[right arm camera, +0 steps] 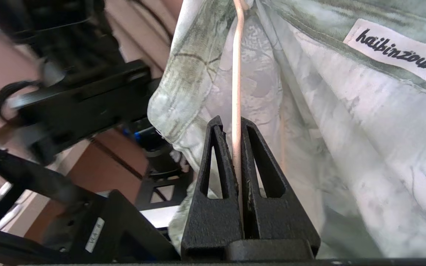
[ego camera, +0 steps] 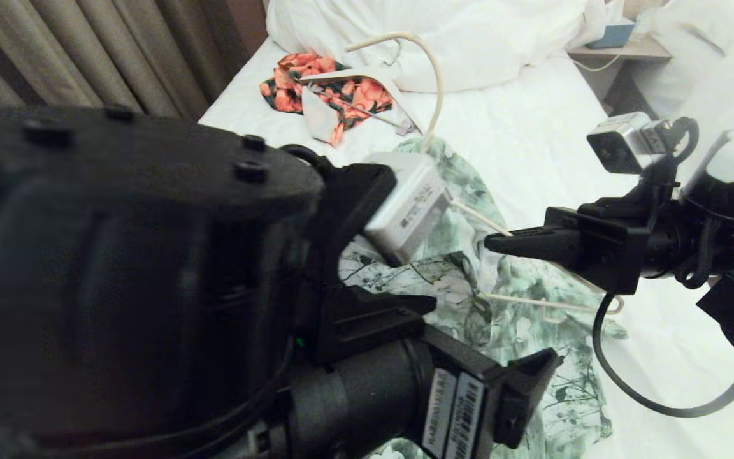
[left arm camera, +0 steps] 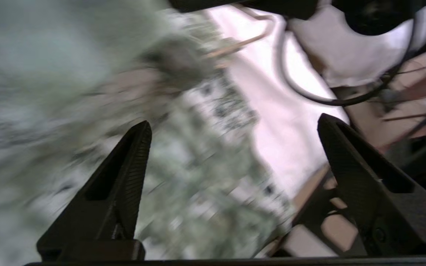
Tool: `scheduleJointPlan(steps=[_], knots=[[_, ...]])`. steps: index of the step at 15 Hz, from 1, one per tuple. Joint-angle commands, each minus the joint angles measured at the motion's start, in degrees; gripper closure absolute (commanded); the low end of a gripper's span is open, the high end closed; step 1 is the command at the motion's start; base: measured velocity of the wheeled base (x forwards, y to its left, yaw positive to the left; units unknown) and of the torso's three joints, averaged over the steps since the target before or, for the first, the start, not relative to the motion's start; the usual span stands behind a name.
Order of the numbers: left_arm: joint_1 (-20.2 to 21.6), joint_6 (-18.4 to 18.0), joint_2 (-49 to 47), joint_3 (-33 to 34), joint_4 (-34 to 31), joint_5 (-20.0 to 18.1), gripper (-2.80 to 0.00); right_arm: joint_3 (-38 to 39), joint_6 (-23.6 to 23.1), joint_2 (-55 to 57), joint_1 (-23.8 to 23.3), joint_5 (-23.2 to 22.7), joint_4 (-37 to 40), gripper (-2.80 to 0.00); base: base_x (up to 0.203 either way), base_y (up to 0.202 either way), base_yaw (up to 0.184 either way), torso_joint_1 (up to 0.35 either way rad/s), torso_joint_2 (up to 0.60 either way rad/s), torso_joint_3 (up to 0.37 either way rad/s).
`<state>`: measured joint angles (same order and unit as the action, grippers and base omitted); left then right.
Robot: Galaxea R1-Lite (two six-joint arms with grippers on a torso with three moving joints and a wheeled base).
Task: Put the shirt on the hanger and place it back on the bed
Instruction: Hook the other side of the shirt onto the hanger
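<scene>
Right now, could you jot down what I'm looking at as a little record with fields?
Place: bed with white sheet
Shirt: green-and-white printed shirt spread on the sheet, partly draped over the hanger
Hanger: thin cream wire hanger, running inside the shirt
Right end effector: shut on the hanger wire
Left end effector: open, holding nothing, above the shirt
Elsewhere on bed: orange floral garment with a white hanger, near the duvet
</scene>
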<state>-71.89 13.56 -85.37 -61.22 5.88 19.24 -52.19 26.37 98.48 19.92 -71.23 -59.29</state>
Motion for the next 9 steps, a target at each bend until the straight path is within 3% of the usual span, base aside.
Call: scheduleJointPlan(steps=[1, 2, 3, 9], knots=[[0.94, 0.14, 7.19, 2.13, -1.94, 0.95, -2.80, -0.42, 0.17, 0.67, 1.86, -0.40, -0.30, 0.00, 0.000, 0.000, 0.000, 0.000, 0.00, 0.000], [1.79, 0.10, 10.70, 3.64, -3.01, 1.25, -2.80, -1.25, 0.32, 0.74, 3.02, -0.40, -0.23, 0.00, 0.000, 0.000, 0.000, 0.000, 0.00, 0.000], [2.65, -0.34, 14.39, 5.07, -4.32, 1.46, 0.00, -1.75, 1.22, 0.76, 3.79, -0.40, -0.26, 0.00, 0.000, 0.000, 0.000, 0.000, 0.00, 0.000], [10.83, -5.38, 38.12, 8.32, -18.82, 1.88, 0.00, -5.22, 5.45, 1.44, 6.79, 0.12, -0.13, 0.00, 0.000, 0.000, 0.000, 0.000, 0.00, 0.000]])
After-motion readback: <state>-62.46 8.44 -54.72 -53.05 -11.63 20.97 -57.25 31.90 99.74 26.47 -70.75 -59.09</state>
